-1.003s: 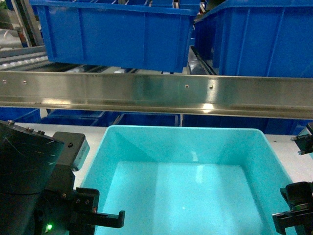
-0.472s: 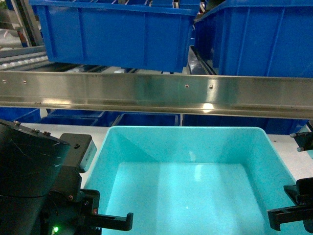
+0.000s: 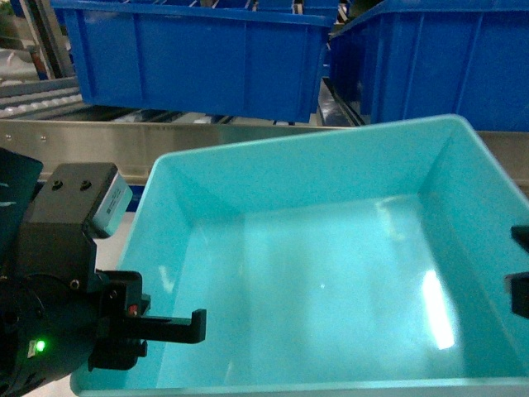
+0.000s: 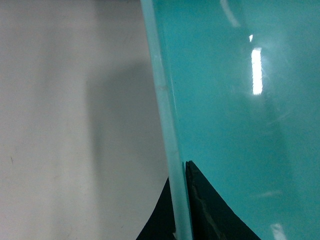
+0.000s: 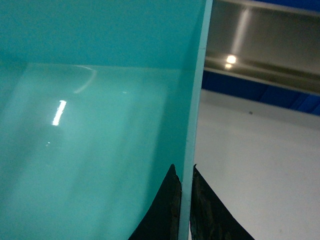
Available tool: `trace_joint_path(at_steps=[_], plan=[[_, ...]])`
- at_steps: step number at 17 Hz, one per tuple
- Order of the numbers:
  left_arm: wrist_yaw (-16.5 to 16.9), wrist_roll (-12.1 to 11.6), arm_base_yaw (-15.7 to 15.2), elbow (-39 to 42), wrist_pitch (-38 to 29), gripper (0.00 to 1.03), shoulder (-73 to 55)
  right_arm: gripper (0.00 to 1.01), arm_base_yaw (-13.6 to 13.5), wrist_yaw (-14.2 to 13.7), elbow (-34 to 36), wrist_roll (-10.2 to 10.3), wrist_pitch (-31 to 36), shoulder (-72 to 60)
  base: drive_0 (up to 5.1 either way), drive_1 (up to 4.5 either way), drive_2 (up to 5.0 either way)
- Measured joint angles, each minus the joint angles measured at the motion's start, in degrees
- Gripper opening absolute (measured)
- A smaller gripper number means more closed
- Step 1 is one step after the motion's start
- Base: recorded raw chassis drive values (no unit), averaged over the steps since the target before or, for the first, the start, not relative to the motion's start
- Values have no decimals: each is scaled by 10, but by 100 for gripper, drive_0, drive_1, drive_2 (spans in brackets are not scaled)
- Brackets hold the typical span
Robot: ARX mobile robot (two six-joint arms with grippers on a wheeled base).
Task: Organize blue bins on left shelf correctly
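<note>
An empty turquoise blue bin (image 3: 331,265) fills the lower head view, lifted and tilted, with its far rim overlapping the left shelf's steel rail (image 3: 74,136). My left gripper (image 3: 157,327) is shut on the bin's left wall, one finger inside and one outside. In the left wrist view the left gripper (image 4: 181,200) pinches the thin rim of the bin (image 4: 240,100). My right gripper (image 3: 519,281) shows only at the frame edge by the right wall. Seen from the right wrist, that gripper (image 5: 185,200) clamps the bin (image 5: 100,125) wall between both fingers.
Two royal-blue bins (image 3: 198,58) (image 3: 430,66) sit on the shelf level above the rail, with white rollers (image 3: 33,99) at far left. A white tabletop (image 4: 75,125) (image 5: 250,165) lies below the bin. The steel rail (image 5: 260,55) shows in the right wrist view.
The turquoise bin has risen and tilted with both grippers; its far rim now covers most of the steel rail that showed in full above it before.
</note>
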State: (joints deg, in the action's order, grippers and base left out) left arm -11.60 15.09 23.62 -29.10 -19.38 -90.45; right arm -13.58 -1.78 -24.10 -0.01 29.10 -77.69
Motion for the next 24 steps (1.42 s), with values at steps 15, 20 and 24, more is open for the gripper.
trace_joint_path(at_steps=[15,20,24], plan=[[6,10,4,1,1,2,0,3,1,0,5,-9,-3,12,-348,192,192],[6,10,4,1,2,2,0,3,1,0,5,-9,-3,12,-491,245,245],[6,10,4,1,1,2,0,3,1,0,5,-9,-2,12,-494,244,244]])
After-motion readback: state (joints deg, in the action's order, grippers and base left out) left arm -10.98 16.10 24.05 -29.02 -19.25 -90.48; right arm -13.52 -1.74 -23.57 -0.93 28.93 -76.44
